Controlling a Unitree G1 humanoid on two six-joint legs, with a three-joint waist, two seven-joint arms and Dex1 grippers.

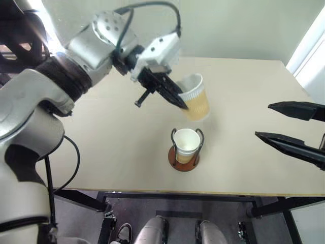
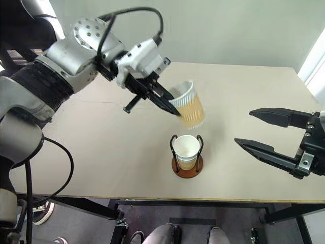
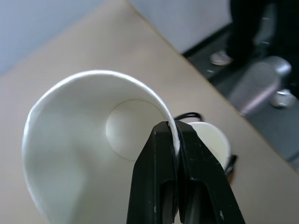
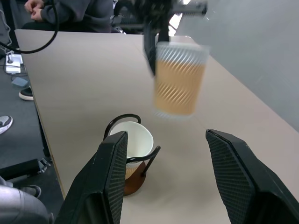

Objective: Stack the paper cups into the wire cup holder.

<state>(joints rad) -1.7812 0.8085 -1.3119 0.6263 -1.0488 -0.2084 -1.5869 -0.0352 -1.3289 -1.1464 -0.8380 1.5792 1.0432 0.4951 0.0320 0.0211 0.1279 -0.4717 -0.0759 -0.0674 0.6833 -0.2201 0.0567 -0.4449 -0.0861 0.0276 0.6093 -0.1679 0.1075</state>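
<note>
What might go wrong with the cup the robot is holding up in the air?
The left tool pinches only the rim of the lifted cup, which hangs tilted, so it might slip or its rim might crumple. The holder already has a cup between its wire loops; a tilted cup could catch on a loop or sit crooked instead of nesting.

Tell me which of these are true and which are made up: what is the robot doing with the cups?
1. The left gripper pinches the rim of a paper cup. True.
2. That cup stands on the table. False: it hangs tilted in the air, above the wire cup holder.
3. The holder is empty. False: a cup in the holder already sits between its wire loops.
4. The right gripper holds a cup too. False: its fingers are spread apart with nothing between them.
5. The holder has a reddish-brown round base. True.
</note>
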